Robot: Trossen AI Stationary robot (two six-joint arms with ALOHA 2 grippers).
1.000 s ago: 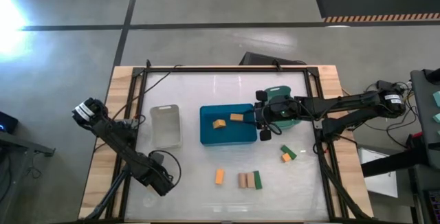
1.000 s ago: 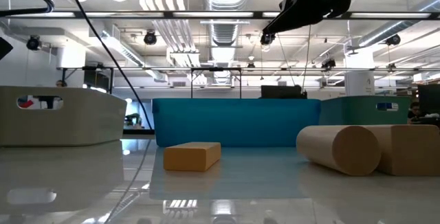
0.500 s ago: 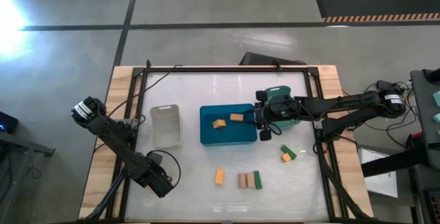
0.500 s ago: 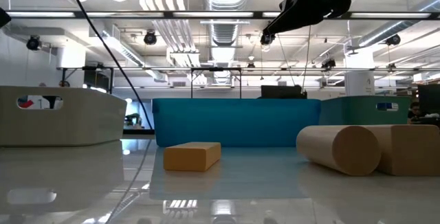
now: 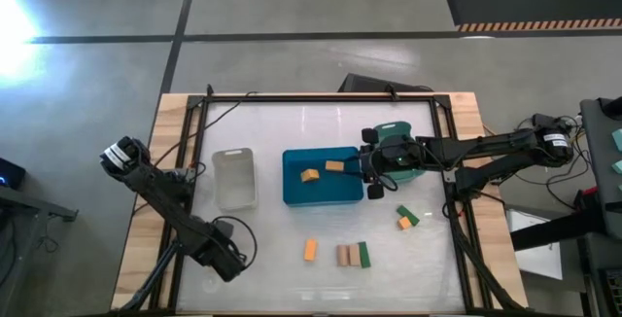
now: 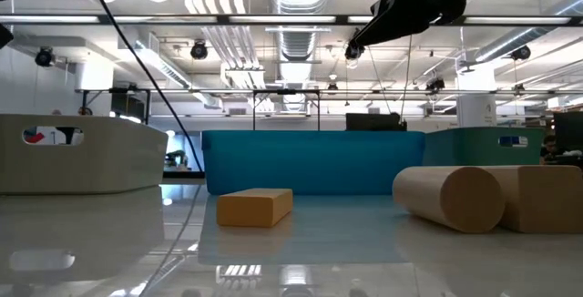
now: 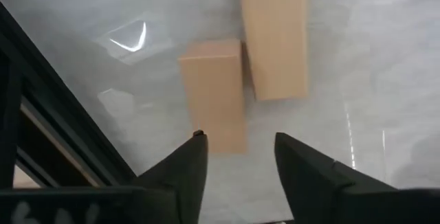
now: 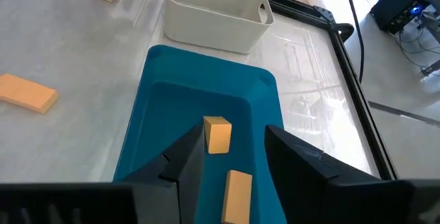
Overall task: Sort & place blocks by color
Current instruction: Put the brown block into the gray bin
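Note:
Two orange blocks (image 5: 310, 175) (image 8: 217, 134) lie flat in the blue bin (image 5: 294, 193). On the table lie an orange block (image 5: 310, 250) (image 6: 255, 206), two tan pieces (image 5: 343, 255), a green block (image 5: 363, 254), and an orange and green pair (image 5: 405, 220). My right gripper (image 8: 234, 138) hovers open over the bin's right end (image 5: 369, 171). My left gripper (image 7: 238, 141) is open near the near-left corner (image 5: 225, 254), above two tan blocks (image 7: 213, 93) (image 7: 275, 38) lying flat side by side; in the high view the arm hides them.
A grey-beige bin (image 5: 234, 178) stands left of the blue one. A teal bin (image 5: 394, 147) sits under my right arm. A black frame (image 5: 199, 113) rims the table. In the low view a tan cylinder (image 6: 448, 197) lies right of the orange block.
My left arm has shifted slightly at the near-left corner, and its cable swings across the low view's top left. The right gripper and the blocks have stayed put.

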